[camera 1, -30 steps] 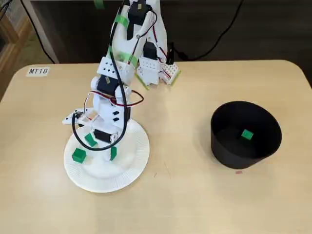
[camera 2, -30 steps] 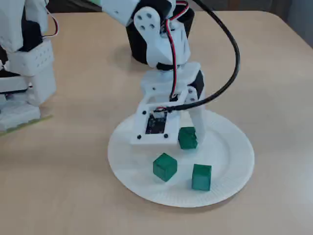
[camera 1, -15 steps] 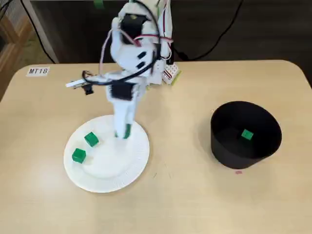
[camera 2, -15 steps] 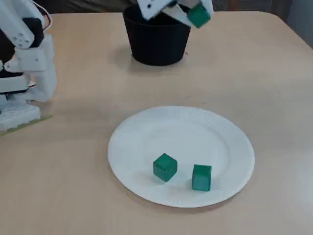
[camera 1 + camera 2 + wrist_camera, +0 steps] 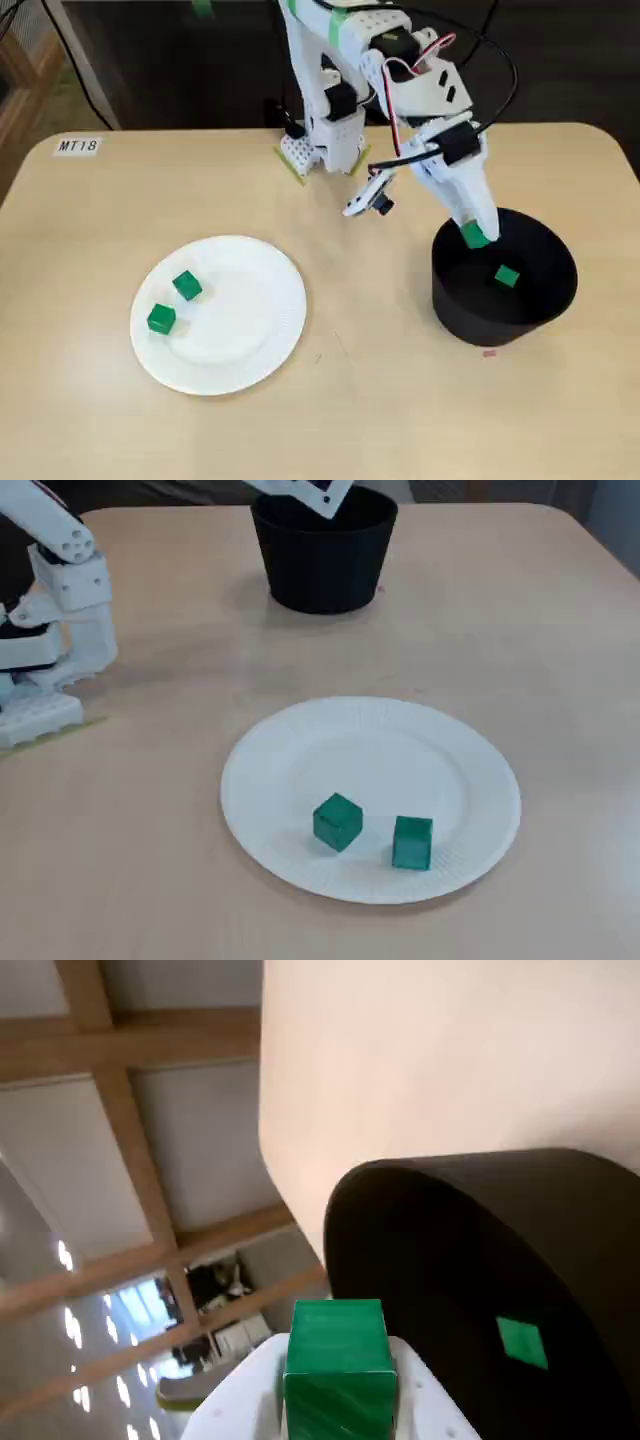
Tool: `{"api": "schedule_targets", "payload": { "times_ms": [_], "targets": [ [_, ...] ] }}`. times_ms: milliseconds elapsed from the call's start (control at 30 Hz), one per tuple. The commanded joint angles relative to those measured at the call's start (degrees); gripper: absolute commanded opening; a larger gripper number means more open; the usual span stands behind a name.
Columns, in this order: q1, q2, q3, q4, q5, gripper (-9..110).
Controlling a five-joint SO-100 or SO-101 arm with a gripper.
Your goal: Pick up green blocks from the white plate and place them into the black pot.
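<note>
My gripper is shut on a green block and hangs over the far left rim of the black pot. The wrist view shows that block clamped between the white fingers, above the pot. One green block lies on the pot's floor, also seen in the wrist view. Two green blocks rest on the white plate. In a fixed view the plate holds the same two blocks, and the pot stands at the back.
The arm's white base stands at the table's far edge, and is seen in a fixed view at the left. A label reading MT18 is stuck at the table's far left corner. A small pink mark lies in front of the pot.
The gripper closed on one block on the plate, lifted it, and swung right across the table to the pot. Two blocks stayed on the plate.
</note>
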Motion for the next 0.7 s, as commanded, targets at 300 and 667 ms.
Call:
{"api": "schedule_targets", "payload": {
  "times_ms": [300, 667],
  "targets": [
    [-1.9, 0.9, -5.7, 10.5, -4.7, 30],
    [16.2, 6.5, -17.8, 30.2, -6.2, -2]
  ]
}}
